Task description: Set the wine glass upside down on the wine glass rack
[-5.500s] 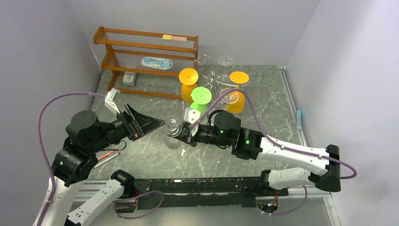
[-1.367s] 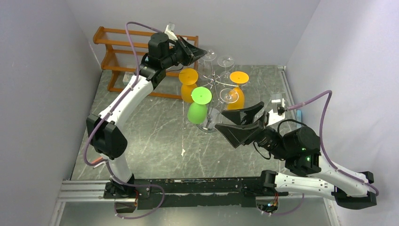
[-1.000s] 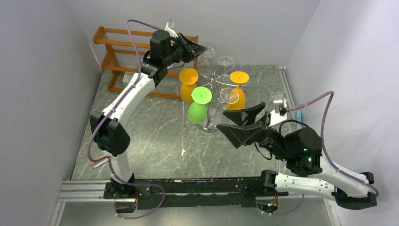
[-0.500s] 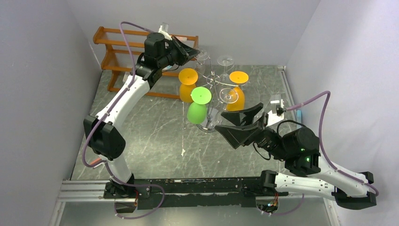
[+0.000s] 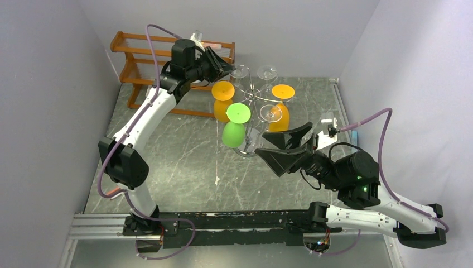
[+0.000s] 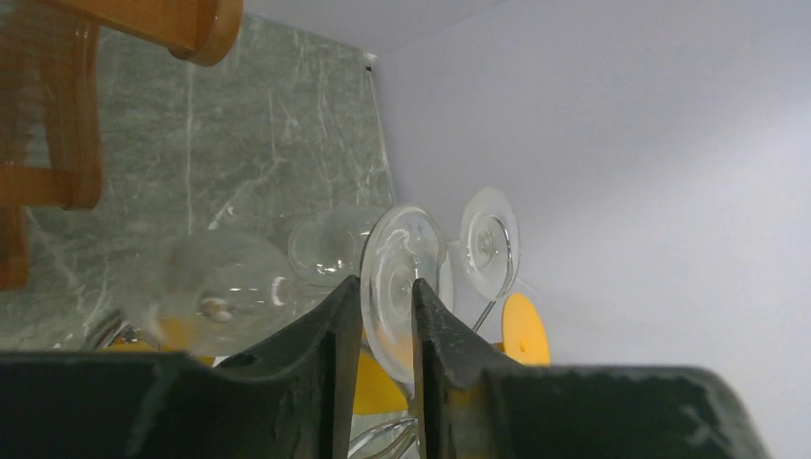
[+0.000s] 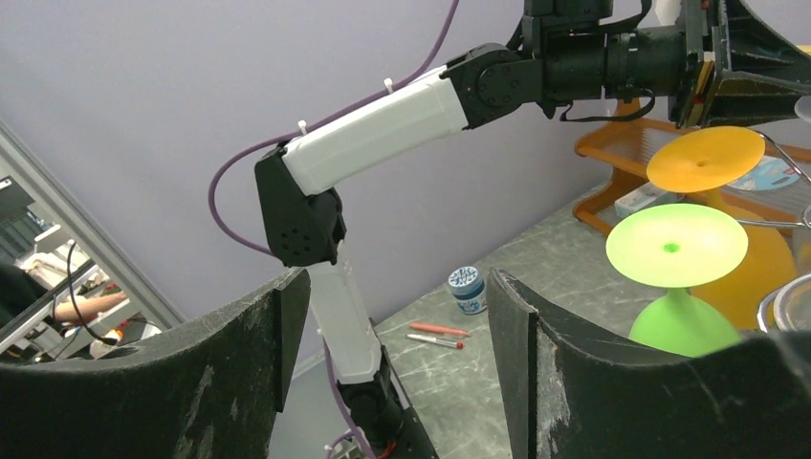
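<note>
A grey marbled table (image 5: 178, 151) carries a brown wooden shelf rack (image 5: 139, 39) at its far left corner. Near the middle, a green goblet (image 5: 234, 133) and two orange goblets (image 5: 223, 92) are upside down, feet uppermost. A blue-lidded jar (image 7: 465, 287) and two pens (image 7: 435, 330) sit by the left wall.

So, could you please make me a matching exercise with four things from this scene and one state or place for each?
Things:
1. left gripper
2. right gripper
3. green glass
4. wooden shelf

States or places:
a. open, holding nothing
b. upside down, foot on top
c. in the far left corner
d. letting go of the clear wine glass

Pairs: 1-d, 2-a, 3-b, 4-c.
</note>
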You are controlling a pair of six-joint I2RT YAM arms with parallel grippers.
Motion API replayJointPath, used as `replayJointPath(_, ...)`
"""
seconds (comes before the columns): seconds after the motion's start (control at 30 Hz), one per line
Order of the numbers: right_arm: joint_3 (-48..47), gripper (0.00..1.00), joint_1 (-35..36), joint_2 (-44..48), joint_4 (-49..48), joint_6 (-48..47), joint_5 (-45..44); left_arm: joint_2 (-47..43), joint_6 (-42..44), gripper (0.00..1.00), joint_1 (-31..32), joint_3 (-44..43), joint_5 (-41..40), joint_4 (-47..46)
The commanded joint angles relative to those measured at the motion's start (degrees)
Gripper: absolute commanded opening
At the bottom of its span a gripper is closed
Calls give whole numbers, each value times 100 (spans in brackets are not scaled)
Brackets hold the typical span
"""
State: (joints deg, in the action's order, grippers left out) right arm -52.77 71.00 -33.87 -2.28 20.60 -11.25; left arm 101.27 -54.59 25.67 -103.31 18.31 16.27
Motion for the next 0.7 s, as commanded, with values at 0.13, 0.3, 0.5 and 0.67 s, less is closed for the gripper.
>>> replayJointPath(0.13,-83,71,24,60,63,-11,-284,-98,325,43,-109,-398,-107,505)
replayJointPath(0.3,-312,71,23,32,553,-11,-749,-345,603,55,-182,-397,-411,771)
replayJointPath(0.5,-740,75,20,90,1977,-84,-2109,-1071,1550,77,-234,-147,-1777,1291)
replayJointPath(0.67,-1064,97,25,253,3328,202,-3417,-1933,2540,93,-247,375,-2863,1476)
